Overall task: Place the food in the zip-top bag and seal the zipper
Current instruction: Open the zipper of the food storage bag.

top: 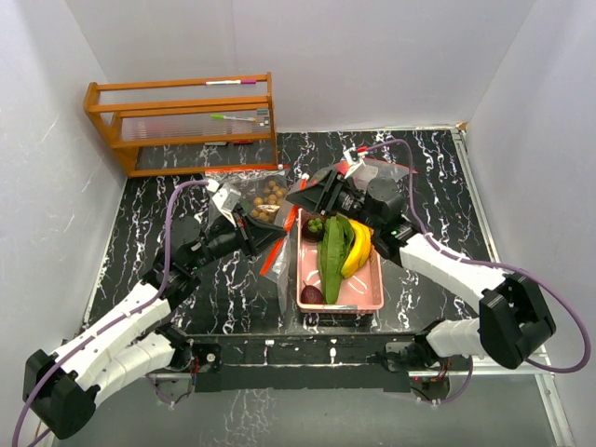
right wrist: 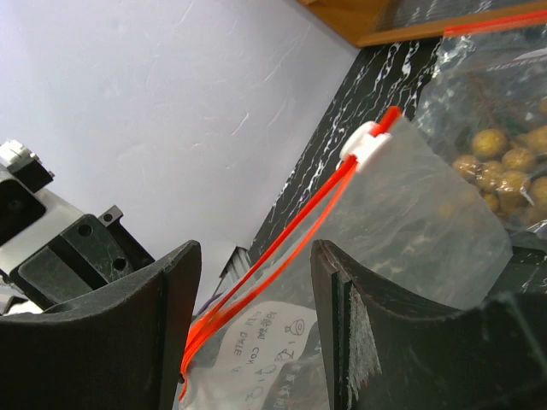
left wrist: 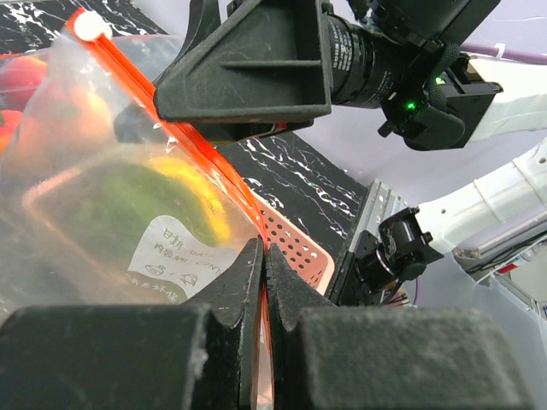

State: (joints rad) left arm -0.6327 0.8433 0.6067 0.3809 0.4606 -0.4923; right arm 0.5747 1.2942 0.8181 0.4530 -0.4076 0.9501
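overhead, a black, white-veined bench carries a wooden rack at its far left, with pens on the shelves whose print is too small to read. a pink basket sits mid-bench and holds a long leafy green vegetable, yellow bananas, a dark purple fruit at the near end and a small green round one at the far end. just left of the basket is the zip-top bag, with a tan longan bunch inside. its orange zipper slants down beside the basket's left wall. the left jaws reach the bag from the left, and the right jaws hang over the basket's far end.

from the left wrist, the left jaws are pressed together on the bag's zipper edge. a white slider sits at the zipper's far end. a white label on the plastic bears small east asian characters, not legible. green, yellow and red shapes blur behind the film. the right arm's black head fills the top.

from the right wrist, the right jaws stand apart, gripping nothing. the 2 orange zipper strips run up between them to the slider. the label's print is unreadable here too. the longans show at the right, inside the bag.
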